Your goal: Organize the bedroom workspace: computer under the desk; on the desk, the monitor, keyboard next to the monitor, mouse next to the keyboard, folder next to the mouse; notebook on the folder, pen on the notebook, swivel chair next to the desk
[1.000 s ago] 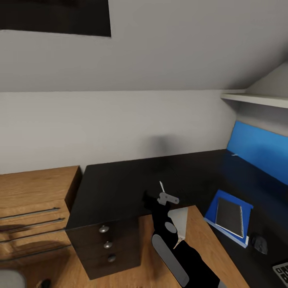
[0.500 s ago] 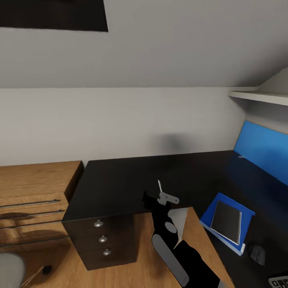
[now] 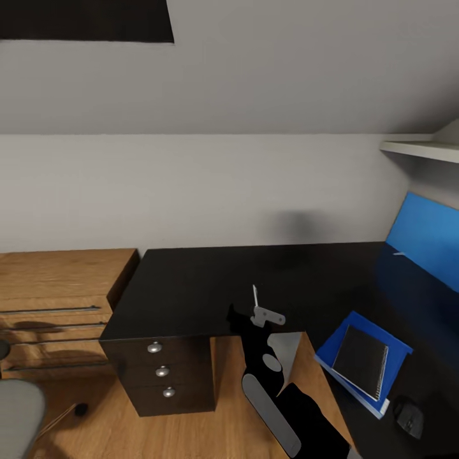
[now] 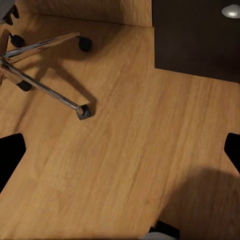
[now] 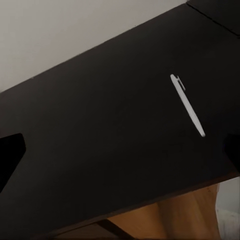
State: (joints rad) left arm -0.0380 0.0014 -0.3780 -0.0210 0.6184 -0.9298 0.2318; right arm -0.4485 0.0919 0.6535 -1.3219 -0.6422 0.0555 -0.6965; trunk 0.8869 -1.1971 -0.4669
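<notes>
The glossy black counter (image 3: 191,287) is seen from the head view, its three-drawer unit (image 3: 164,373) below the near edge and a light wooden drawer chest (image 3: 57,299) just beside it at the left. A blue back panel (image 3: 424,239) is seen at the right, under a white shelf (image 3: 421,150).

The white pen (image 3: 255,296) is seen lying on the black top near the front edge, just beyond the right gripper (image 3: 258,317). In the right wrist view the pen (image 5: 187,105) is shown flat on the dark surface, apart from the black fingertips (image 5: 10,152) at the picture's sides. The right jaws are spread wide and nothing is held between them.

The blue folder (image 3: 364,357) is laid on the counter at the right, and the dark grey notebook (image 3: 361,360) is stacked on top of it. The black mouse (image 3: 408,415) is placed just beside the folder's near corner.

In the left wrist view the wooden floor (image 4: 125,150) is shown, with the chrome wheeled base of the swivel chair (image 4: 40,75) on it and a corner of the black drawer unit close by. The left jaws are spread apart, and nothing is gripped. A grey part of the chair seat (image 3: 16,417) is seen at the lower left of the head view.
</notes>
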